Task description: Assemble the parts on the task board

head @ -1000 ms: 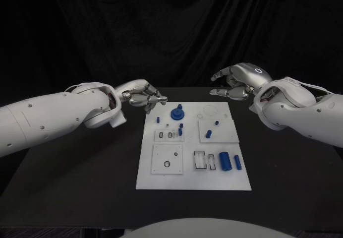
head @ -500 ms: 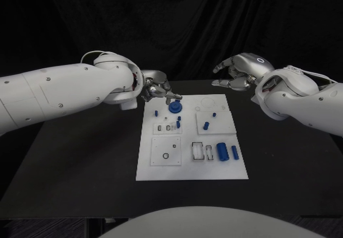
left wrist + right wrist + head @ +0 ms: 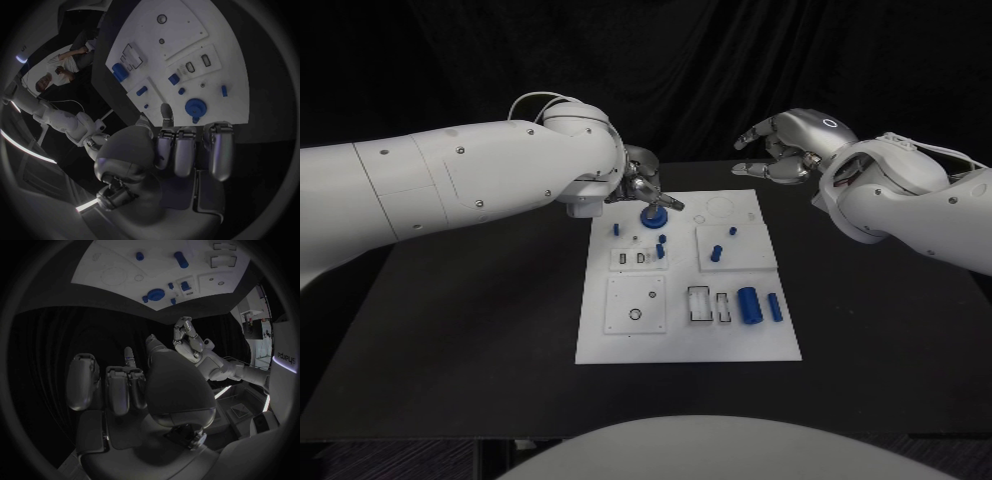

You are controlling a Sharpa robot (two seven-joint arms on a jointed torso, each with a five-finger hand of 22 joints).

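A flat white task board (image 3: 687, 345) lies on a smooth black table (image 3: 459, 330). Both shiny hands, left hand (image 3: 643, 187) and right hand (image 3: 783, 150), hold nothing, fingers nearly closed.

The task board (image 3: 687, 340) looks like smooth, matt white plastic; the parts (image 3: 750, 302) on it are smooth blue plastic. The bench (image 3: 459, 330) is matt black. Both arms wear glossy white shells, and the left hand (image 3: 638, 187) and right hand (image 3: 790, 145) show brushed silver metal.
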